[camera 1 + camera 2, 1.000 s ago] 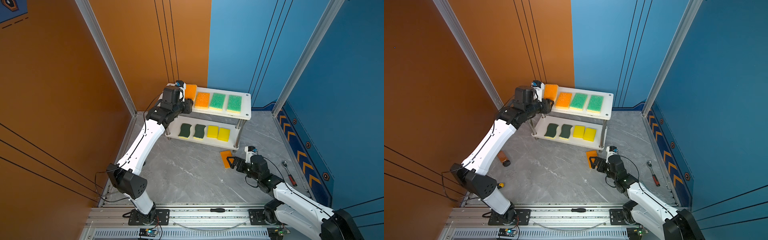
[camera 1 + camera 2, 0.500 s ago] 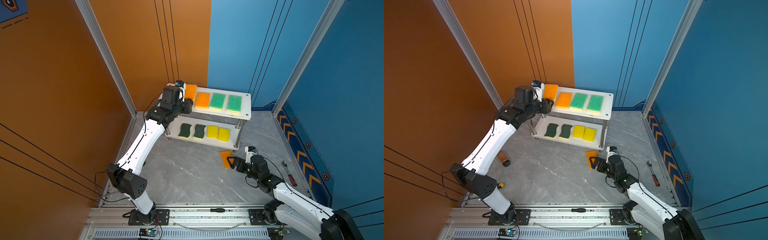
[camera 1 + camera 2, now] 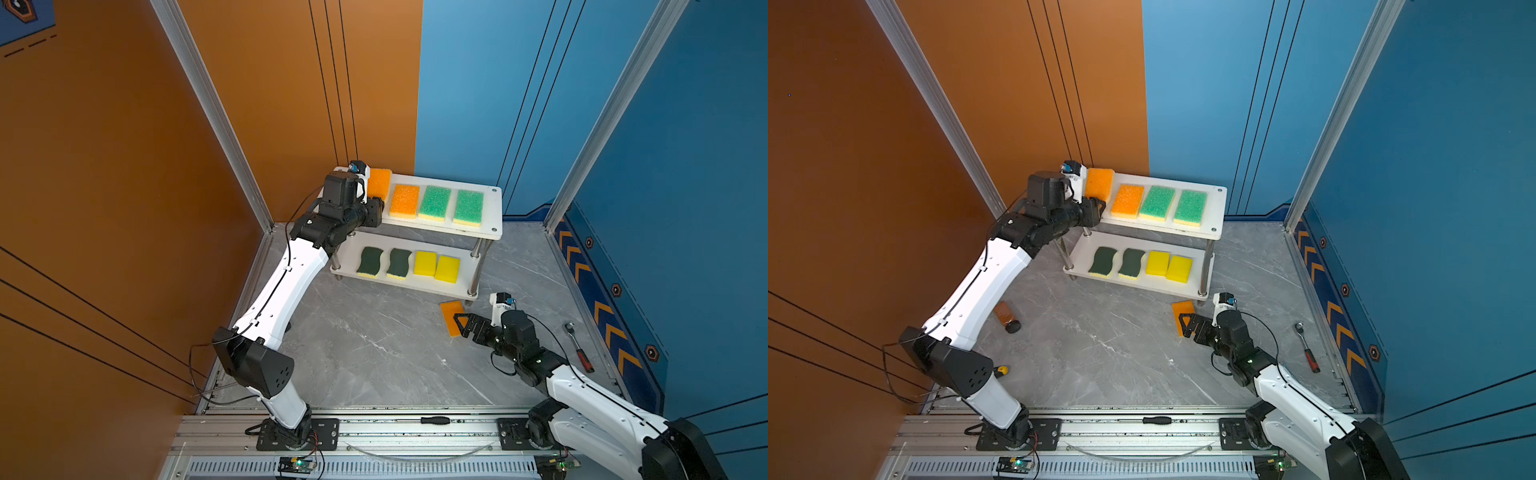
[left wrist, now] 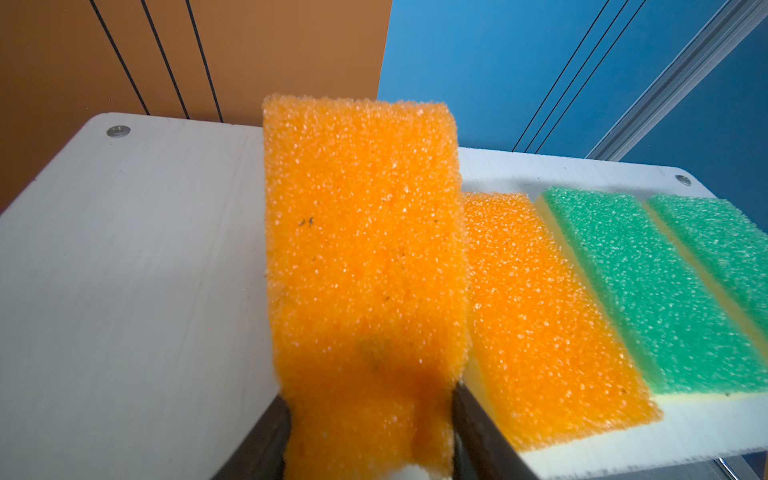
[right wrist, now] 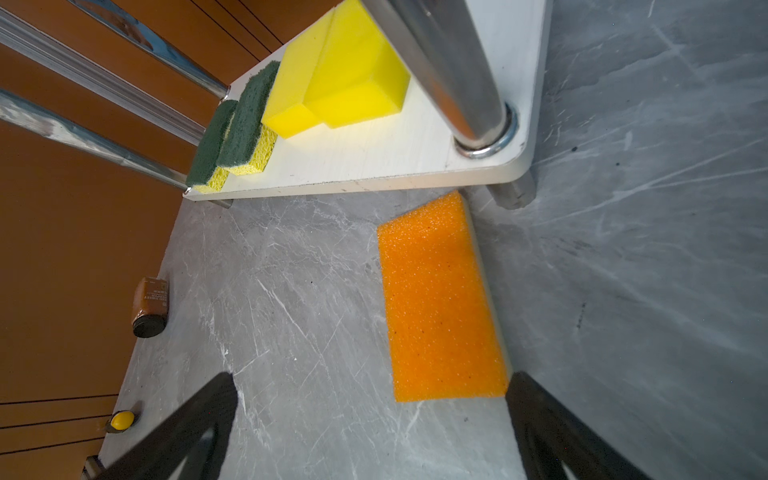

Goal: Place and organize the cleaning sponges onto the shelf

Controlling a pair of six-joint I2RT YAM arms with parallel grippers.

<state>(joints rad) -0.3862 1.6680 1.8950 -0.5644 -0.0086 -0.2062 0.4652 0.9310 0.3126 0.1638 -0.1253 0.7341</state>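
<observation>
Held sponge [image 4: 365, 249]: orange top, one end pinched in the left gripper [image 4: 370, 428], jaws narrow on it. It is tilted over the left end of the shelf's [image 3: 494, 208] top board, just beside a flat orange sponge [image 3: 404, 201]. Contact with the board: cannot tell.
Same board, further right: two green sponges [image 3: 434, 203], flat, side by side.
Lower board: two dark-green sponges [image 3: 369, 261], then two yellow sponges [image 3: 447, 269], touching.
Floor sponge [image 5: 440, 307]: orange, flat, just beside the shelf's front right post.
Right gripper [image 5: 372, 376]: jaws wide, low at that sponge's near end, holding nothing.
Bottle [image 3: 1007, 318] lies by the left arm; wrench [image 3: 577, 347] near the right wall.
</observation>
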